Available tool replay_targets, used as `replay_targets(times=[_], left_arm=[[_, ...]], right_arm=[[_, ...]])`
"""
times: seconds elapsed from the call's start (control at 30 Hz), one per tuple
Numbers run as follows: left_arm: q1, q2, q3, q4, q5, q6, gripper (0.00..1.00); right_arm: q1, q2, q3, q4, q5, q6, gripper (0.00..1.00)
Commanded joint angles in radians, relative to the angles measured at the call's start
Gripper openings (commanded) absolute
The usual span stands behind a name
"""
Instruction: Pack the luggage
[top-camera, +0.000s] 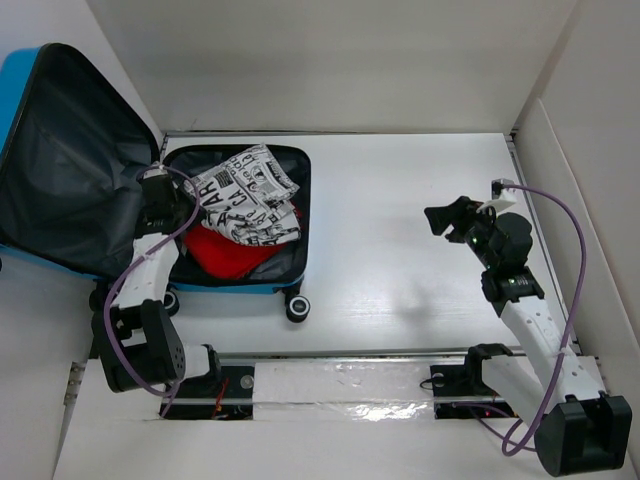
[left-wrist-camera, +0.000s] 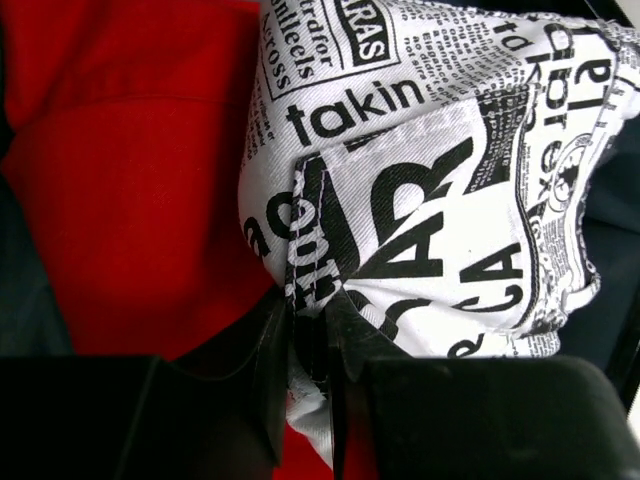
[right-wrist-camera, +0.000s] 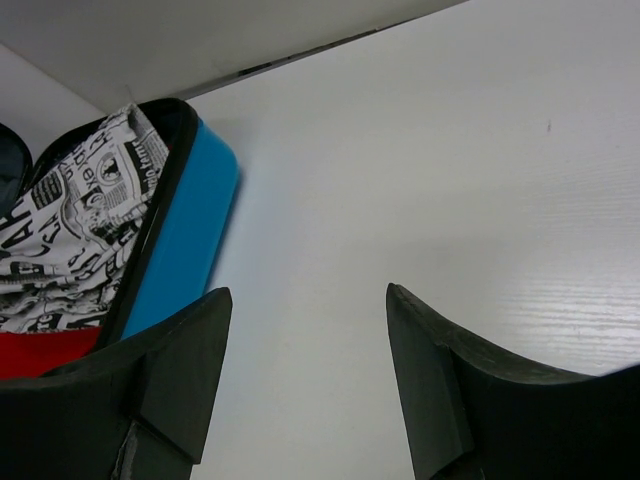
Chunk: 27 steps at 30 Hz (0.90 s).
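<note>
Light: bright, even, overhead | shadow: soft grey blob on white tabletop (top-camera: 400, 200), rt side | glare: shiny silver tape strip (top-camera: 330, 385) | wrist cams: black gripper fingers (right-wrist-camera: 450, 390) dark, blurry; black-and-white newsprint-pattern cloth (left-wrist-camera: 420, 200) sharp.

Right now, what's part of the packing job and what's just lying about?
Job: luggage, open; newsprint cloth and red garment inside; left hand pinching the cloth.
Lying about: shiny strip at near edge; right hand, open above the table.
</note>
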Motion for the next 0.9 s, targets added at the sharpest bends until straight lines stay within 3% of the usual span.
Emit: replay_targets(times=[0.0,0.37,0.4,0.43,0.53,0.57,0.67,0.7,0.73,0.8,0.87], left_arm=[[0.015,-0.056,0.039,-0.072,-0.143,0.030,0.00],[0.015,-0.251,-0.075,-0.094,-0.109,0.021,0.00],[0.015,-0.259,-0.082,-0.100,-0.103,0.021,0.06],[0.015,-0.259,-0.087,-0.104,-0.102,0.021,0.33],[-0.009,-0.260,-0.069,-0.120,-0.103,0.021,0.70],[-0.010,-0.266,-0.061,-0.126,-0.102,0.021,0.74],[-0.020,-0.332,-0.038,-0.111,-0.059,0.013,0.76],[-0.029,-0.390,-0.035,-0.101,-0.039,0.008,0.76],[-0.030,-0.425,-0.029,-0.086,0.040,-0.004,0.73],[-0.049,-0.501,-0.029,-0.017,0.123,-0.022,0.66],[-0.049,-0.594,-0.017,0.056,0.243,-0.053,0.47]], right_arm=[[-0.005,0.001,0.012,0.037,-0.042,-0.015,0.69],[0.049,0.038,0.037,0.026,-0.005,-0.043,0.69],[0.074,0.040,0.039,0.021,0.006,-0.047,0.69],[0.085,0.041,0.043,0.018,0.027,-0.056,0.69],[0.143,0.058,0.061,0.014,0.056,-0.085,0.67],[0.163,0.079,0.068,0.015,0.056,-0.098,0.64],[0.265,0.145,0.113,0.003,0.067,-0.159,0.39],[0.294,0.162,0.124,0.000,0.072,-0.173,0.19],[0.326,0.177,0.134,0.003,0.079,-0.200,0.10],[0.420,0.222,0.154,0.033,0.092,-0.220,0.00],[0.502,0.259,0.175,0.052,0.092,-0.242,0.00]])
